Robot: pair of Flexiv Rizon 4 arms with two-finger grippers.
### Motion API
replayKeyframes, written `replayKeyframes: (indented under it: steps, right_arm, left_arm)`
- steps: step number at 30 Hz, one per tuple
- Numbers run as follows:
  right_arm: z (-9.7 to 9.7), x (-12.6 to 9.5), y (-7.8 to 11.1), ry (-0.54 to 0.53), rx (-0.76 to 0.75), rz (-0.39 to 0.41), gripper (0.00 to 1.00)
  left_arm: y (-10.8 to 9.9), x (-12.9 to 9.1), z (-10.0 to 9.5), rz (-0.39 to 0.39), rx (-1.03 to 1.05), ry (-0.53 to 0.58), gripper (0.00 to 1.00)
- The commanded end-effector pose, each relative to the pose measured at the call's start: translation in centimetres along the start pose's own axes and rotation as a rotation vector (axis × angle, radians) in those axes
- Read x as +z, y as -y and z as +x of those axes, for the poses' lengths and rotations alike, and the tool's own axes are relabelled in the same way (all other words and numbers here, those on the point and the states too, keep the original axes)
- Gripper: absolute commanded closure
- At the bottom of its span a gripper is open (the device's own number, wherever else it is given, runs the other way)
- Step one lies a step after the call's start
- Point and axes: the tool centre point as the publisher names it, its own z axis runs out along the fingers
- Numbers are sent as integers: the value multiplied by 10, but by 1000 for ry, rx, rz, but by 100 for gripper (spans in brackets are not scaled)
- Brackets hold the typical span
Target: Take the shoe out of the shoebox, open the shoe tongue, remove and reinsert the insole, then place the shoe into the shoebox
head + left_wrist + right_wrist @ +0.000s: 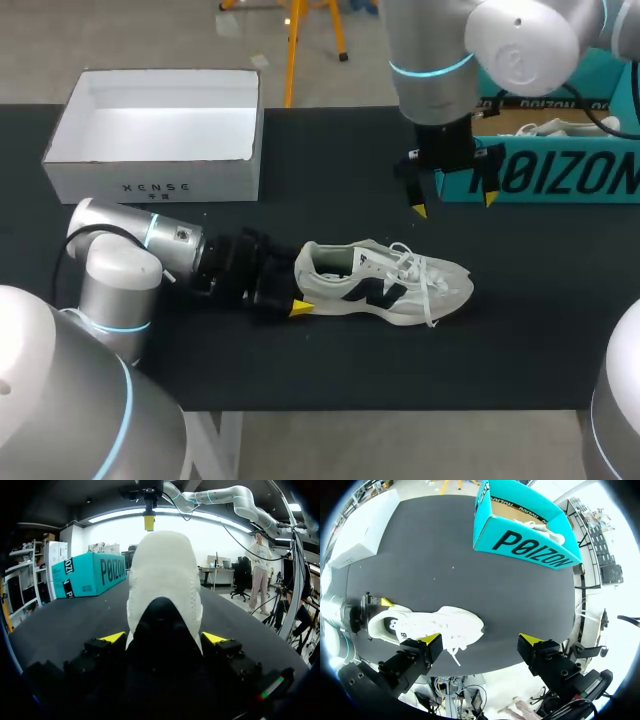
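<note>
The shoe [385, 285] is set upright on its sole near the middle of the black tabletop [330, 160], outside the shoebox [560, 175], with its toe turned toward the right arm's side. Its heel is pinched by the left gripper [298, 285]; in the left wrist view a yellow tip is seen pressed against each side of the heel. The right gripper [455, 204] is held spread and empty above the tabletop, between the shoe and the teal shoebox, touching neither. The shoebox is placed at the far right of the tabletop, and a second white shoe [555, 128] is seen inside it. An open white box [150, 180] is placed at the far left.
</note>
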Motion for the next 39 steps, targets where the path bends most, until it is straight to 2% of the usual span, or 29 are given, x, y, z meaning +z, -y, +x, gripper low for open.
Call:
replayKeyframes:
  steps: [1,3,4,5,10,13,18,20,25,28,33,39]
  right_arm:
    - [1,0,0,1,1,-1,0]
    - [4,2,3,21,12,24,0]
    - [8,4,4,69,24,52,0]
    - [12,5,9,38,26,38,0]
    - [37,9,32,55,59,79,0]
    - [51,10,44,59,90,80,0]
    - [71,10,62,-34,119,41,0]
    - [78,8,67,-25,134,34,0]
    - [95,10,71,-88,131,4,0]
    - [112,13,72,-105,105,-8,0]
    - [141,14,72,-57,64,-81,0]
    - [166,19,60,-12,35,-129,0]
  left_arm:
    - [-5,5,-2,-2,0,-3,100]
    - [-5,5,-2,-2,0,-3,100]
    - [-5,5,-2,-2,0,-3,100]
    - [-5,5,-2,-2,0,-3,100]
    - [-5,5,-2,-2,0,-3,100]
    - [-5,5,-2,-2,0,-3,100]
    - [-5,5,-2,-2,0,-3,100]
    - [-5,5,-2,-2,0,-3,100]
    - [-5,5,-2,-2,0,-3,100]
    - [-5,5,-2,-2,0,-3,100]
    - [-5,5,-2,-2,0,-3,100]
    - [-5,5,-2,-2,0,-3,100]
